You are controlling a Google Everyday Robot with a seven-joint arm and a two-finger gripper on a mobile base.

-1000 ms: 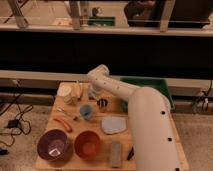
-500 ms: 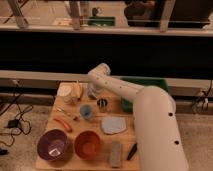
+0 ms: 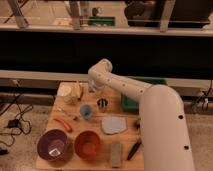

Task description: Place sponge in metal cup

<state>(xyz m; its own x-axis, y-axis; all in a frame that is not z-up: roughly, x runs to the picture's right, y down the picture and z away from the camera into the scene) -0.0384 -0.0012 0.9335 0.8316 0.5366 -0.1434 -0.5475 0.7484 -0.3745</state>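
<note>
Hanging over the back part of the light wooden table [image 3: 114,109], the gripper [image 3: 96,91] at the end of the white robot arm [image 3: 125,86] stands just behind the small dark metal cup [image 3: 102,103], a little to its left in the picture. Whether the gripper is clamped on something cannot be told here.

The sponge cannot be picked out with certainty. The grey-brown oblong block [image 3: 116,154] at the front edge of the table may be it. If so, it lies well apart from the gripper, toward the camera, with its long axis running front to back. If the sponge is instead inside the grip, the coming move is probably only a short one, forward and down to the metal cup.

Room around the metal cup is narrow. The light-blue plastic cup [image 3: 86,111] is near it at the front-left, and the green rectangular tray [image 3: 131,102] is on its right. A pale round container [image 3: 74,93] stands beside the gripper. The orange round bowl [image 3: 88,144] and the purple round bowl [image 3: 53,145] sit nearer the front edge.
</note>
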